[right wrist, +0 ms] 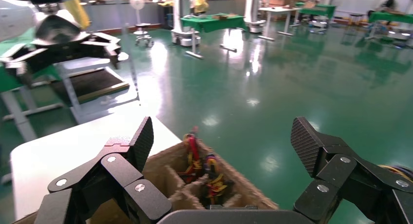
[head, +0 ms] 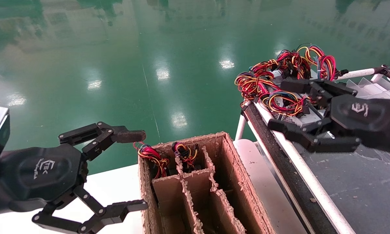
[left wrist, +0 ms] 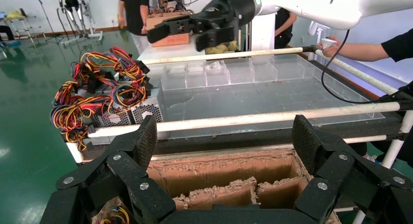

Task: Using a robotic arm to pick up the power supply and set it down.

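The power supply (head: 294, 115) is a grey metal box with a bundle of red, yellow and blue wires on top. It lies at the far end of the dark table (head: 360, 182), close to the table's left edge. More boxes with wire bundles (head: 298, 63) lie just behind it at the same end.

The right hand (head: 276, 105) hangs over that end of the table. Its fingers are spread wide open. Both fingers are well higher than the power supply, and nothing sits between them. The hand has hold of nothing. The fingers do not touch the box. In the left wrist view the right hand (left wrist: 168, 31) shows to the right of the wire bundles (left wrist: 97, 87), at the end of a white arm (left wrist: 321, 5).

A white rail (head: 298, 162) runs along the table's left edge. Clear plastic trays (left wrist: 234, 73) sit along the table's far side.

Left of the table stands a cardboard box (head: 240, 182) with dividers inside. Two more wire bundles (head: 169, 156) stick up from its far slots. The box stands on a white table (head: 117, 185).

The left hand (head: 143, 169) waits just left of the cardboard box, over the white table. It is wide open too and holds nothing.

A shiny green floor (head: 149, 65) lies beyond it all.
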Tool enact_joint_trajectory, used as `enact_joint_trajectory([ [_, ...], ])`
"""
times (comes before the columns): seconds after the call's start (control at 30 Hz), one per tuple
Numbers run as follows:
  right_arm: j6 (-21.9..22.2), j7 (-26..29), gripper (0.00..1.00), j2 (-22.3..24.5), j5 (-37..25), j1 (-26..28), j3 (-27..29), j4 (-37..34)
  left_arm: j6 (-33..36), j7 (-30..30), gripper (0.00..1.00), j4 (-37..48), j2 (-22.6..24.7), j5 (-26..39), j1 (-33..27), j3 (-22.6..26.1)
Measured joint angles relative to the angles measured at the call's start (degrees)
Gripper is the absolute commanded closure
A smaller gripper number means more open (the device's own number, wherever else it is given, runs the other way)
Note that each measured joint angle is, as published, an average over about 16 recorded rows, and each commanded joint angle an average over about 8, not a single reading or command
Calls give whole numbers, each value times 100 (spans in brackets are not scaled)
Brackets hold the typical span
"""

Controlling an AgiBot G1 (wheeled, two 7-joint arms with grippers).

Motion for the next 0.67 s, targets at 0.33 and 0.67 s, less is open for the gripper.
enact_joint_trajectory([
  [0.33, 79, 156, 0, 121, 166, -687, 266, 1175, 0, 0, 0, 0, 0, 0, 0, 1],
  [0.67, 130, 257, 0, 200, 274, -1134, 438, 1937, 0, 0, 0, 0, 0, -1, 0, 1],
])
